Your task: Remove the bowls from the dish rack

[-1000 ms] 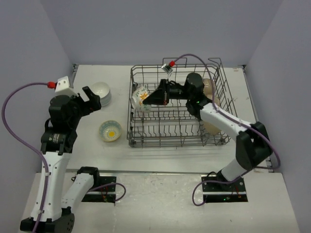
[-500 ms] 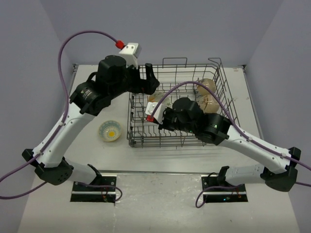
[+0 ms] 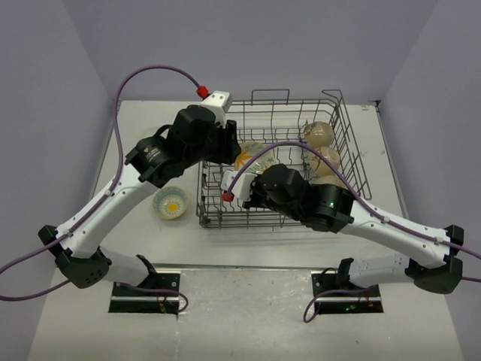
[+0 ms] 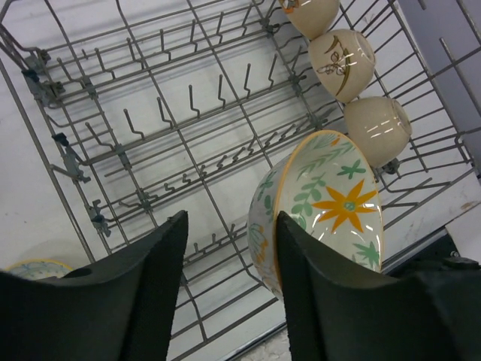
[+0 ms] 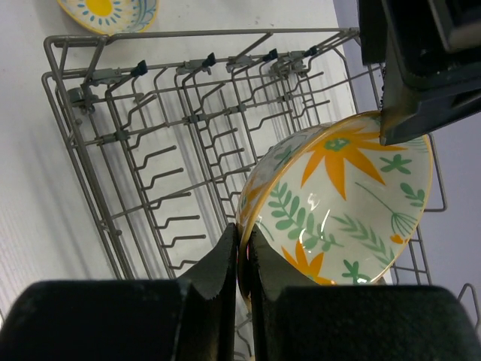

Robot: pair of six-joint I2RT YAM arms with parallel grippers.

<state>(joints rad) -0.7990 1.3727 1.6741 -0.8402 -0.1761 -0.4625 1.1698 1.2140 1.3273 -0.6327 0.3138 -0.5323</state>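
Observation:
A floral bowl (image 5: pixel 338 203), white with orange flowers and green leaves, hangs tilted on edge over the dish rack (image 3: pixel 351 162). My right gripper (image 5: pixel 242 241) is shut on its rim. My left gripper (image 4: pixel 231 218) reaches in from above with its jaws apart. The bowl's outer wall (image 4: pixel 261 218) lies just inside the right finger (image 4: pixel 316 286), and the left finger is clear of it. From above, the floral bowl (image 3: pixel 248 154) sits between my left gripper (image 3: pixel 234 154) and right gripper (image 3: pixel 242 174). Three beige bowls (image 4: pixel 376 128) stand in the rack's far right row.
Another patterned bowl (image 3: pixel 170 201) lies on the table left of the rack. Upright tines (image 4: pixel 218 90) fill the rack's floor beneath the held bowl. Both arms cross over the rack's left half, and its raised handle loop (image 3: pixel 270 92) is at the back.
My left arm has swung from the table's left side to over the rack, and its jaws have narrowed around the floral bowl's wall. The right arm has moved the bowl slightly rightward.

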